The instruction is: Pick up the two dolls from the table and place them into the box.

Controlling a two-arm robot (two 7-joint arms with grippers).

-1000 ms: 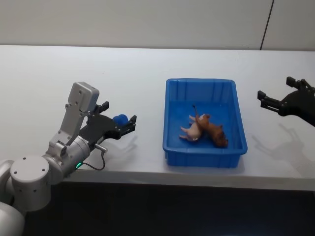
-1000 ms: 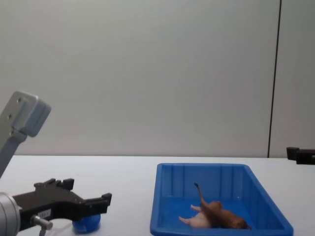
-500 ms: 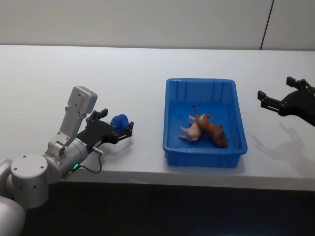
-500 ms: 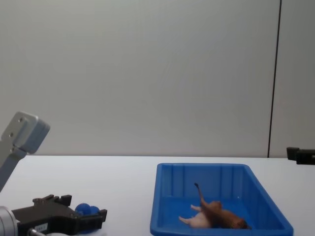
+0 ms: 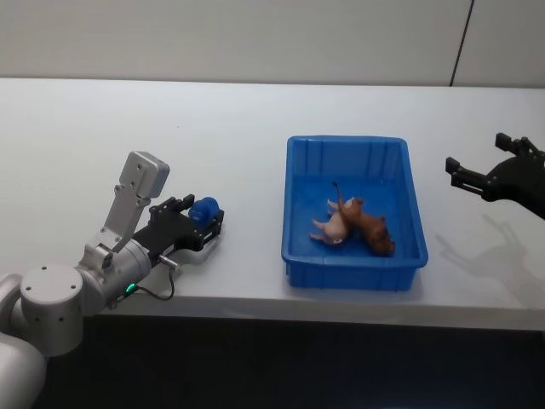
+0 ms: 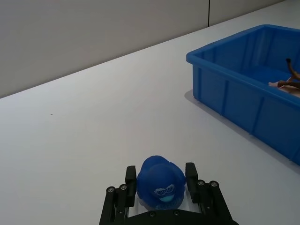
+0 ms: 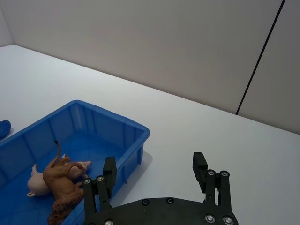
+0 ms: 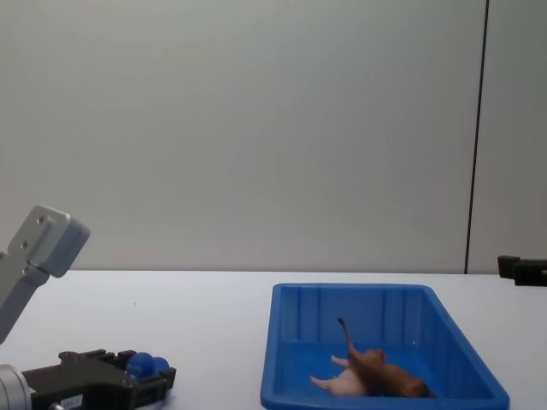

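pig (image 8: pixel 342 383) half behind brown animal (image 8: pixel 389 376), right hand (image 8: pixel 523 270) cropped

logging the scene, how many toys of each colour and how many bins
blue toys: 1, the blue duck on the table between the left gripper's fingers
pink toys: 1, the pink pig in the box
brown toys: 1, the brown animal in the box
bins: 1, the blue box
total: 4

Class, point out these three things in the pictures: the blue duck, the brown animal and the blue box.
blue duck (image 6: pixel 160 186), left wrist view, its face.
brown animal (image 5: pixel 370 227), head view, its body.
blue box (image 5: pixel 353 273), head view, near wall.
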